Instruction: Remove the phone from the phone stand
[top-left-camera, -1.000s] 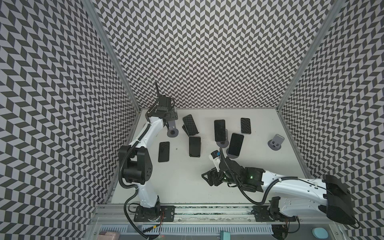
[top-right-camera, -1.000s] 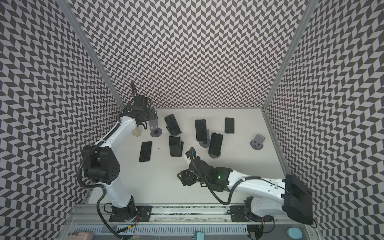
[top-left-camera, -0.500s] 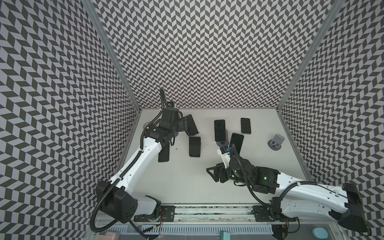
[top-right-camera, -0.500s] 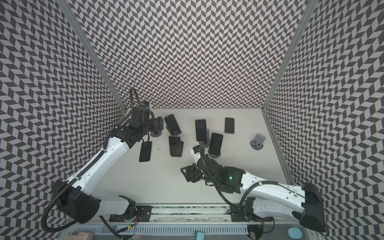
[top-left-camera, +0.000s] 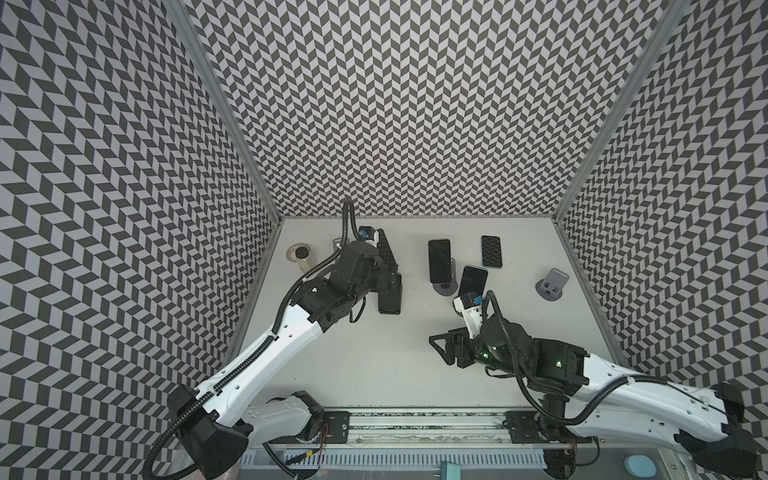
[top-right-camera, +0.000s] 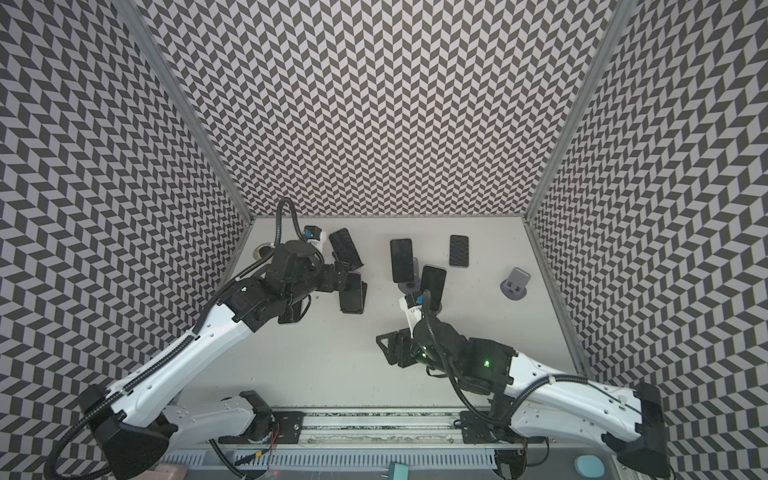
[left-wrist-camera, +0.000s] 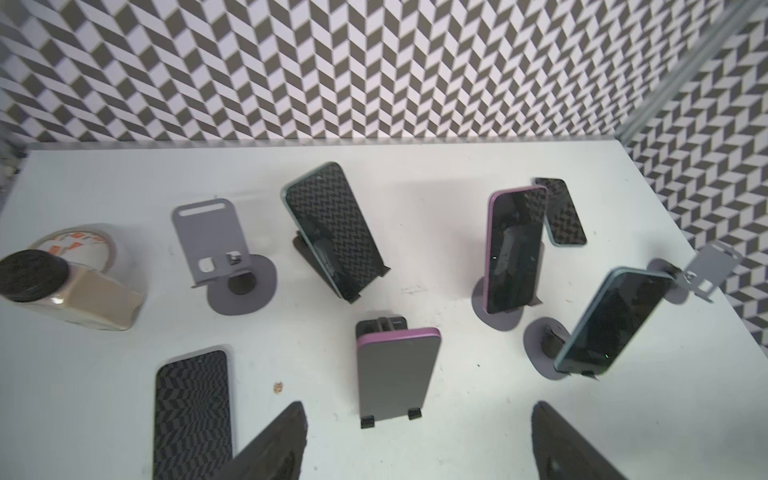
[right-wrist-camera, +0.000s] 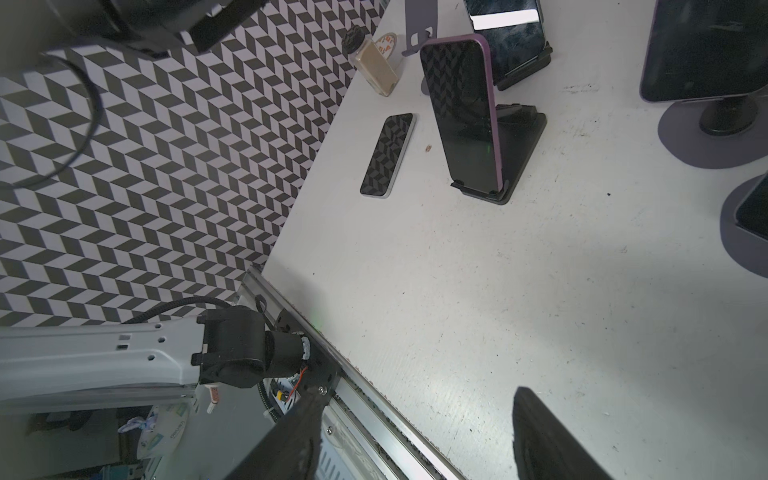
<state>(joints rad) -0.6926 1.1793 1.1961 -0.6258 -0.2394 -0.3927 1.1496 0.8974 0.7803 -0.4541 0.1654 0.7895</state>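
A purple-edged phone (left-wrist-camera: 395, 370) leans on a black stand (left-wrist-camera: 380, 324) near the table's left-middle, its screen towards the left wrist camera. In both top views my left gripper (top-left-camera: 388, 286) hovers over this phone (top-right-camera: 352, 297). The left wrist view shows that gripper (left-wrist-camera: 419, 440) open, its fingers (left-wrist-camera: 270, 444) apart, the phone just beyond the tips and untouched. My right gripper (top-left-camera: 446, 351) stands open over bare table near the front. The right wrist view has the same phone (right-wrist-camera: 465, 116) far ahead of the open right gripper (right-wrist-camera: 415, 440).
A patterned phone (left-wrist-camera: 332, 228), a purple phone (left-wrist-camera: 515, 249) and a teal phone (left-wrist-camera: 611, 320) each lean on stands. Two phones lie flat (left-wrist-camera: 191, 411), (left-wrist-camera: 561, 212). Empty grey stands (left-wrist-camera: 216, 245), (top-left-camera: 550, 284) and a jar (left-wrist-camera: 62, 291) sit nearby.
My left arm has swung from the back-left corner forward and right to above the purple-edged phone. The right gripper has shifted a little to the right with its jaws narrowing slightly.
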